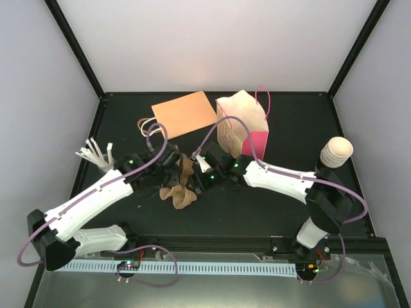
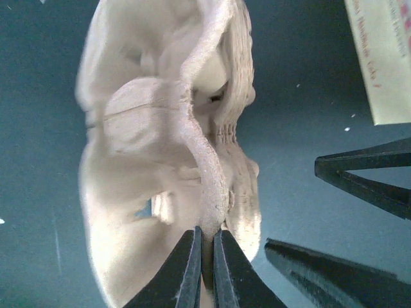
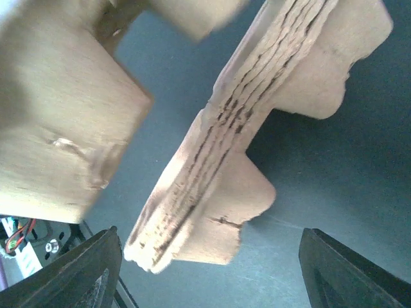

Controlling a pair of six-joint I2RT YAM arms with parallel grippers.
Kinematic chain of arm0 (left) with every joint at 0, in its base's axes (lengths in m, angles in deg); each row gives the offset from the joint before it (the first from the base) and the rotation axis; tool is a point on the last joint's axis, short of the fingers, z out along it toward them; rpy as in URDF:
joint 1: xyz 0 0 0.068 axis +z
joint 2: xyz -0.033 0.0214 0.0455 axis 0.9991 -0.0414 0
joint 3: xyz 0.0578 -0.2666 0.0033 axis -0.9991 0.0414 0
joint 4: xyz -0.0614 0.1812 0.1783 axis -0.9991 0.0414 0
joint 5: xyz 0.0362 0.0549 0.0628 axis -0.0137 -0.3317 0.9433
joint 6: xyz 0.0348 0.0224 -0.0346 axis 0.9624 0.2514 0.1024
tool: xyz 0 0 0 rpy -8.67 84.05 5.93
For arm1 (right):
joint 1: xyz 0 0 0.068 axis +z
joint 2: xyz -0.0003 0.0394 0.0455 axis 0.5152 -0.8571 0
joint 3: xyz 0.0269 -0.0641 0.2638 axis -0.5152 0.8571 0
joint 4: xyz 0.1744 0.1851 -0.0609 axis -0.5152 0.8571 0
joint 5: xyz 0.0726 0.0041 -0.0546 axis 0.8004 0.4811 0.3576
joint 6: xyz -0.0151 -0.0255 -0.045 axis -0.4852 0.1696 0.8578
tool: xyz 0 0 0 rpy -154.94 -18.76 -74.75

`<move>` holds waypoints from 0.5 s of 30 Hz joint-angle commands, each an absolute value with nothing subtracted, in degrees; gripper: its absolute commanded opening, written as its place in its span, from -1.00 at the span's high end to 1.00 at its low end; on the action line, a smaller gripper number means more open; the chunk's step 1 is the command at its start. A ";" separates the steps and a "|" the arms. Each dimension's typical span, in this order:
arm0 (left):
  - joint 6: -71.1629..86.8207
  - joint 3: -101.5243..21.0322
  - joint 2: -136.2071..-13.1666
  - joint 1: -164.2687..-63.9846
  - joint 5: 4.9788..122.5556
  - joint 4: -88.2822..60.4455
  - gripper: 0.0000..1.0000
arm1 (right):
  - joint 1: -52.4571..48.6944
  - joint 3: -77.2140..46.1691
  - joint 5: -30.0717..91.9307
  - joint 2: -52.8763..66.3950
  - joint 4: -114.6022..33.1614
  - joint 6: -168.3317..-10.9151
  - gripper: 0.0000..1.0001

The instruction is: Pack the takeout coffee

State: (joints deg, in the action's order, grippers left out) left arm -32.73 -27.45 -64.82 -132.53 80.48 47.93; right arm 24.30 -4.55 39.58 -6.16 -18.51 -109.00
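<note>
A stack of cream-white cups stands at the table's right side, far from both grippers. A brown pulp carrier (image 1: 180, 187) lies mid-table between the arms. My left gripper (image 1: 172, 174) is shut on the carrier's raised rim; in the left wrist view the fingertips (image 2: 207, 236) pinch that rim of the carrier (image 2: 154, 154). My right gripper (image 1: 200, 179) is open just right of the carrier. In the right wrist view its jaws (image 3: 209, 263) stand wide, with the carrier's layered edge (image 3: 237, 147) ahead of them, untouched.
An upright cream and pink paper bag (image 1: 243, 125) with pink handles stands behind the right gripper, its corner (image 2: 385, 58) showing in the left wrist view. A flat brown paper bag (image 1: 185, 114) lies at the back. A bundle of white sticks (image 1: 95, 154) stands in a holder at the left.
</note>
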 commanded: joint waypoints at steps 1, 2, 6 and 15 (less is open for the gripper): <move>-31.08 -33.31 -60.65 -132.23 85.02 54.23 0.85 | 24.54 -4.49 33.08 -2.07 -15.85 -106.59 -0.57; -30.43 -33.85 -60.21 -132.25 84.67 54.50 0.85 | 24.54 -4.55 32.47 -1.30 -15.52 -106.16 -0.57; -27.88 -35.80 -58.83 -132.30 80.96 54.20 0.89 | 24.54 -4.75 29.71 2.76 -13.54 -104.41 -0.57; -28.77 -37.35 -60.73 -138.07 73.74 47.82 0.90 | 24.51 -4.79 24.18 14.44 -8.68 -100.29 -0.58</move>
State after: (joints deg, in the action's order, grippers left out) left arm -28.29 -34.71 -59.18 -134.32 77.61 51.23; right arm 24.30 -4.55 29.09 9.97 -11.78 -102.84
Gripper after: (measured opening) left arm 0.062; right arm 0.787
